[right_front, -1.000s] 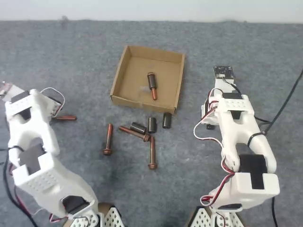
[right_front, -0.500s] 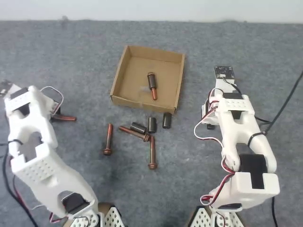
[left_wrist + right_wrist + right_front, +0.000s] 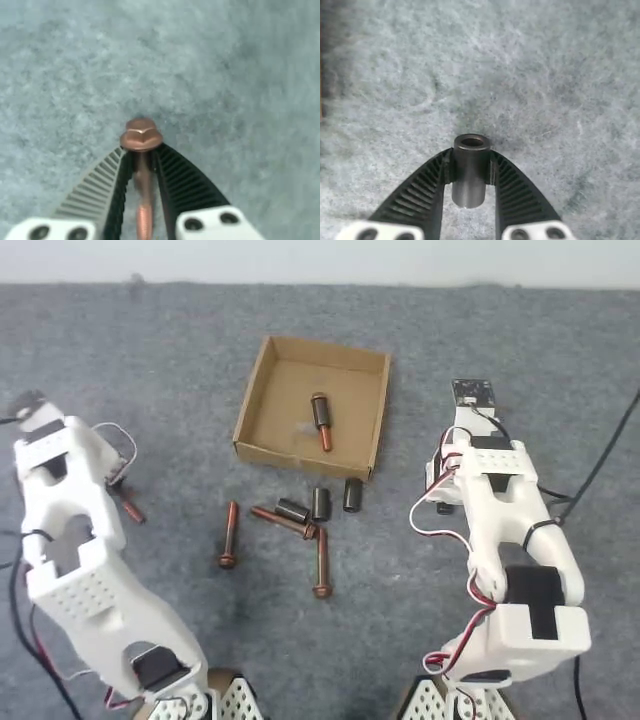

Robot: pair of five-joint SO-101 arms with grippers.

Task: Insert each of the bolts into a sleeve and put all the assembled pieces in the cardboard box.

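My left gripper point(image 3: 142, 151) is shut on a copper bolt point(image 3: 141, 139), whose hex head sticks out past the fingertips. In the high view this bolt point(image 3: 130, 508) hangs slanted under the left gripper point(image 3: 118, 490), above the carpet at the far left. My right gripper point(image 3: 470, 153) is shut on a dark sleeve point(image 3: 469, 175) with its open bore facing outward, just over the carpet to the right of the box. The cardboard box point(image 3: 300, 456) holds one bolt-and-sleeve piece point(image 3: 321, 420). Three loose bolts point(image 3: 229, 535) point(image 3: 284, 521) point(image 3: 321, 562) and three sleeves point(image 3: 292, 509) point(image 3: 321, 503) point(image 3: 353, 494) lie before the box.
Grey carpet covers the table. The right arm point(image 3: 500, 510) stands right of the loose parts, with a black cable point(image 3: 610, 450) trailing off to the right edge. The two arm bases sit at the front edge.
The left arm has shifted and turned its wrist: the held bolt, which pointed right and lay level, now slants down toward the front. The right arm has kept still.
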